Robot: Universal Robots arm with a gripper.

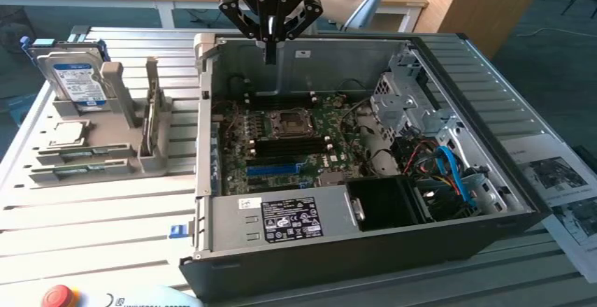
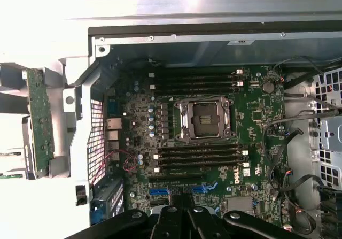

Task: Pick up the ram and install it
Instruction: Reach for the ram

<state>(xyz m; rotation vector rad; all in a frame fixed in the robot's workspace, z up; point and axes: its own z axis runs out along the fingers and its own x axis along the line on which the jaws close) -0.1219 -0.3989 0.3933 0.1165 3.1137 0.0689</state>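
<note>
1. So, the long thin flat green circuit-board ram stick (image 2: 39, 122), dotted with small dark chips, stands on edge in a grey plastic holder (image 1: 154, 136) on the slatted metal table (image 1: 94, 209).
2. It's just beside the open black computer case (image 1: 373, 251), outside it.
3. Black claw (image 1: 270, 55) hovers over the case's green motherboard (image 1: 298, 139), pinched shut, holding nothing.

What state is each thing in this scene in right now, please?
Gripper: fingers shut, holding nothing, above the case.
Ram: standing on edge in its gray holder outside the case, not installed.
Computer case: side open, inside exposed.
Processor socket: empty.
Memory slots: empty.
Hard drive: upright outside the case.
Processor chip: lying flat outside the case.
</note>
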